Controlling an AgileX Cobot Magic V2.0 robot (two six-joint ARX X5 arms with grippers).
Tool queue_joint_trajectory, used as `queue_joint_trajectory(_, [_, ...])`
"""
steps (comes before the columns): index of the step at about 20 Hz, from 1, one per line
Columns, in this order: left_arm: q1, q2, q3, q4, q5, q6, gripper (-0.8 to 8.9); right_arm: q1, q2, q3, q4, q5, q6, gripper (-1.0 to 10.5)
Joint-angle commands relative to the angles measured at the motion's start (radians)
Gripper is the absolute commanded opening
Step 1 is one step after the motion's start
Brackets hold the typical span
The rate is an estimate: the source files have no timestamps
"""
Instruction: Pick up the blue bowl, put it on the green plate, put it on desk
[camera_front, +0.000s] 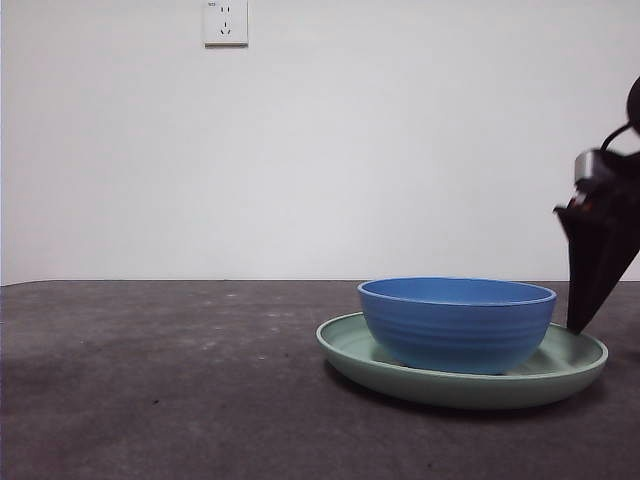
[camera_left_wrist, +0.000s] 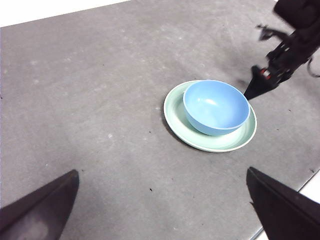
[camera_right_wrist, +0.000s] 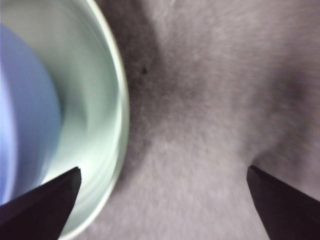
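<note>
The blue bowl (camera_front: 455, 325) stands upright on the green plate (camera_front: 345, 345), which rests on the desk (camera_front: 150, 380) right of centre. My right gripper (camera_front: 579, 322) is down by the plate's right rim, tips close to the desk. In the right wrist view it (camera_right_wrist: 163, 170) is open and empty, the plate rim (camera_right_wrist: 117, 125) lies between its jaws, and the bowl (camera_right_wrist: 20, 115) is beside it. My left gripper (camera_left_wrist: 163, 171) is open and empty, high above the desk, looking down on the bowl (camera_left_wrist: 216, 107), the plate (camera_left_wrist: 175, 107) and the right gripper (camera_left_wrist: 249, 94).
A white wall with a power outlet (camera_front: 225, 22) stands behind the desk. The desk's near edge (camera_left_wrist: 307, 181) runs close to the plate. Bare desk surface (camera_left_wrist: 75, 75) stretches on the plate's other side.
</note>
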Motion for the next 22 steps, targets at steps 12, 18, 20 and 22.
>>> queue_joint_trajectory(12, [-0.005, 0.001, 0.011, 0.008, -0.002, -0.002, 6.21, 0.102, 0.061, 0.016, 0.12, -0.011, -0.015, 1.8])
queue_joint_trajectory(18, [-0.005, 0.001, 0.011, 0.009, -0.002, -0.002, 6.21, 0.116, 0.061, 0.016, 0.119, -0.01, -0.01, 0.1])
queue_joint_trajectory(20, [-0.005, 0.001, 0.011, 0.009, -0.002, -0.002, 6.21, 0.116, 0.061, 0.016, 0.123, -0.01, 0.006, 0.1])
queue_joint_trajectory(22, [-0.005, 0.001, 0.011, 0.009, -0.002, -0.002, 6.21, 0.116, 0.061, 0.017, 0.122, -0.011, 0.027, 0.1])
